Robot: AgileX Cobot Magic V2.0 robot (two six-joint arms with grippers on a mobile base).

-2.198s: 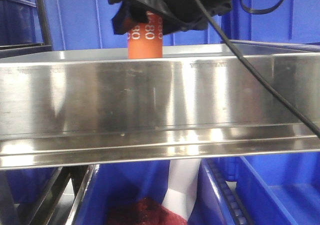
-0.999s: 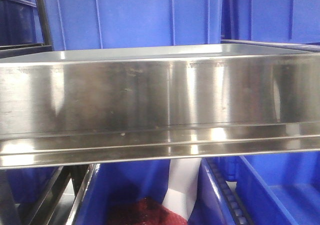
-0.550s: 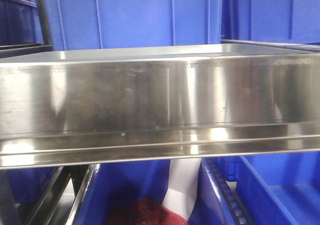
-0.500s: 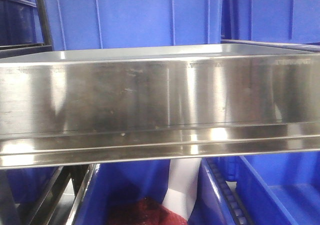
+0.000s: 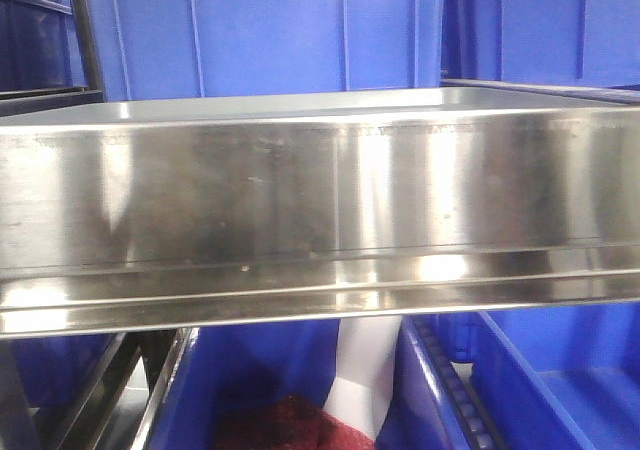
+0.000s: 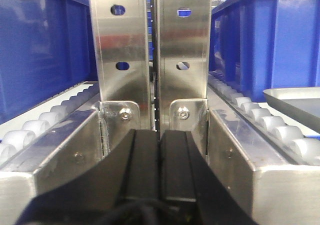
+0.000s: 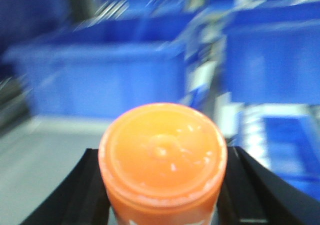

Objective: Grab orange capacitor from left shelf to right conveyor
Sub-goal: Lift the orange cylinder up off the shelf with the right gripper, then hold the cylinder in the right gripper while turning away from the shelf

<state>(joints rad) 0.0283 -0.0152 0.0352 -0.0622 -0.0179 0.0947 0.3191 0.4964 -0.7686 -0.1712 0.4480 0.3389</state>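
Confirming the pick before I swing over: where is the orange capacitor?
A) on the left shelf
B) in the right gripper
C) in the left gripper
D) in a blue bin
B: the right wrist view shows the orange capacitor held in the right gripper, and nothing orange stands on the left shelf.

On the left wrist camera I see the left claw (image 6: 160, 141) pointing straight ahead from the camera. Its two black fingers (image 6: 142, 160) are pressed flat one against the other along their whole inner edge, with only a thin seam between them, so this claw is closed on itself. On the right wrist camera the right claw (image 7: 162, 185) is clamped on the orange capacitor (image 7: 162, 150). One black finger shows on each side of it, left (image 7: 80, 192) and right (image 7: 247, 190), both touching its wall just under the lid. The lid faces the camera, centred between the two fingers.
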